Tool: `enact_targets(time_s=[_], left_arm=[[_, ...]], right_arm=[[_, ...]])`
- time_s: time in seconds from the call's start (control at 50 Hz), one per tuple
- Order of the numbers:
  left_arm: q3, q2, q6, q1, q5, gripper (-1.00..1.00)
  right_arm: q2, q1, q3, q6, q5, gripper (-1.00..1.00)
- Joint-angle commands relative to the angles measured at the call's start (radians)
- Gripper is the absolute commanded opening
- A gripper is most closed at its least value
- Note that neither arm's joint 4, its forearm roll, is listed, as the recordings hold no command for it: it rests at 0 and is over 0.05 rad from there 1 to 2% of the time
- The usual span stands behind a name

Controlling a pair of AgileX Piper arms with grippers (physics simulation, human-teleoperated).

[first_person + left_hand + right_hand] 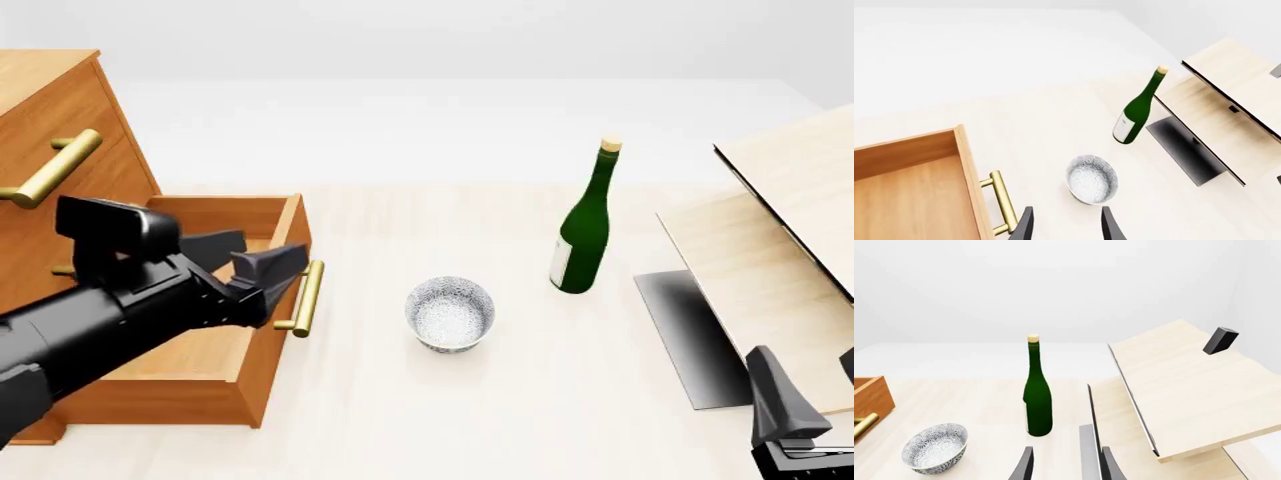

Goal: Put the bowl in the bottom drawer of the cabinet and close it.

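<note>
Left hand (274, 265): fingers parted, nothing between them; hangs over the front edge of the pulled-out bottom drawer (214, 340), just above its brass handle (306, 298). In the left wrist view the two fingertips (1024, 225) frame bare bench, with the handle to one side and the bowl just ahead.

Bowl (450, 312): white with grey speckle, upright, empty, on the bench (534, 400) just beyond the handle, away from the cabinet; touching nothing.

Bottom drawer: open, interior bare as far as visible. Belongs to the cabinet (67, 150), whose upper drawers appear shut.

Green bottle (585, 225): upright, farther out than the bowl, apart from it.

Pale boards (787, 230): tilted stack to the right of the bottle.

Right hand (787, 415): low at the bench's near edge, well apart from the bowl; fingers parted, empty.

Step in hand, as judged: drawer opened, bowl not yet grasped. Next move likely calls for the left hand to shift off the handle towards the bowl, descend over its rim and close on the wall, clear of the bottle, then carry it over the drawer front.
</note>
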Motion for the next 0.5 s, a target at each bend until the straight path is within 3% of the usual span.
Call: enact_targets(time_s=[0.02, 0.5], left_arm=[[-0.03, 0.048, -0.026, -0.019, -0.02, 1.0], [-0.071, 0.19, -0.083, -0.039, -0.093, 1.0]], right_arm=[[0.0, 0.0, 0.0, 0.0, 0.0, 1.0], [0.0, 0.0, 0.0, 0.0, 0.0, 1.0]])
